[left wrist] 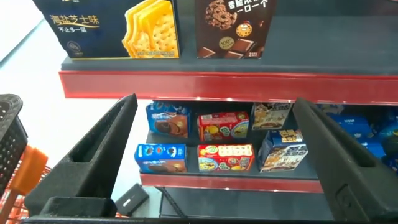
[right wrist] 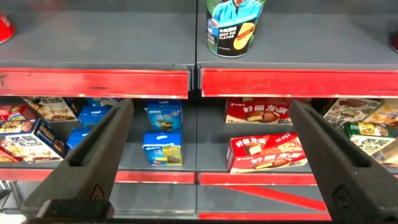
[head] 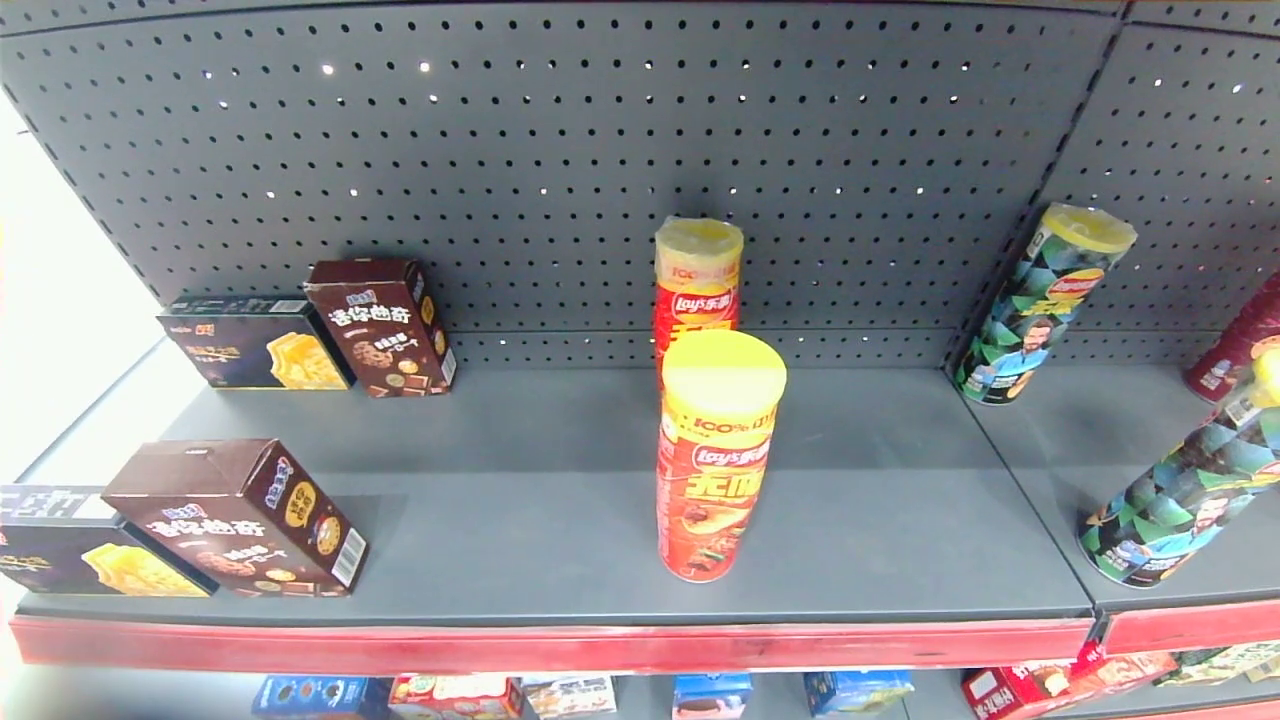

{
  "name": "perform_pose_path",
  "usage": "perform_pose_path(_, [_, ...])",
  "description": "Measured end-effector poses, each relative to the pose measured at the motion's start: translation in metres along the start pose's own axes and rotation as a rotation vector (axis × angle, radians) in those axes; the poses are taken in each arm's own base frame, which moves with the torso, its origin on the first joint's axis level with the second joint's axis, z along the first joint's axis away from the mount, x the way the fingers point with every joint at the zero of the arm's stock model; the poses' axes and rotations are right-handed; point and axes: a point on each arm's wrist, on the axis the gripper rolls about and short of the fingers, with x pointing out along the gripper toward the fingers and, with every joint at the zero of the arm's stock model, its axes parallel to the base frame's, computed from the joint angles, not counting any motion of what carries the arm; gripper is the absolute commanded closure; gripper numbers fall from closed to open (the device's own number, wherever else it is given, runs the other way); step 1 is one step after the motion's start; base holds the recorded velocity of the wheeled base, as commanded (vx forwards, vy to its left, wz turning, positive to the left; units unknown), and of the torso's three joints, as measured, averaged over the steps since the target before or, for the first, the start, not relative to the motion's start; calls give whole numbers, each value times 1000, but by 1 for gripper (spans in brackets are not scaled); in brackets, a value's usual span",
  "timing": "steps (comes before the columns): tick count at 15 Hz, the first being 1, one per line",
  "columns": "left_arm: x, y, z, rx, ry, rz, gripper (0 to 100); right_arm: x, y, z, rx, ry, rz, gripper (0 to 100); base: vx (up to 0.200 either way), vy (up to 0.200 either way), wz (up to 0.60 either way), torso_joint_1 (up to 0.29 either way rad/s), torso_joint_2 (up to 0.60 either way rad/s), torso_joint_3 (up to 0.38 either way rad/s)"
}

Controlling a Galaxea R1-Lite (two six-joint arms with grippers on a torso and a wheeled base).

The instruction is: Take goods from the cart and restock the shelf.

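**Grey shelf part-stocked; both end effectors wide open, empty**

Standing upright at mid shelf point(head: 520, 500): front chip can point(head: 715, 470) near the red lip, rear chip can point(head: 697, 280) straight behind it against the pegboard. At the left end, brown cookie boxes point(head: 235, 515) beside dark cracker boxes point(head: 255, 340). In the neighbouring bay, green cans point(head: 1040, 310).

Left end effector point(left wrist: 214, 102): held low and level, pointed at the shelf front just under the red lip, fingers spread wide, nothing between them. Beside it, corner of black mesh cart point(left wrist: 9, 143).

Right end effector point(right wrist: 211, 104): same low, level pose facing the lower shelves, fingers fully apart, holding nothing.
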Motion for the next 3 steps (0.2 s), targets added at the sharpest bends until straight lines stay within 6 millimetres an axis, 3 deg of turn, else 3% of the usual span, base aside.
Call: perform_pose_path(3, [0, 0, 0, 0, 0, 0, 0, 0, 0, 0, -1, 0, -1, 0, 0, 0, 0, 0, 0, 0])
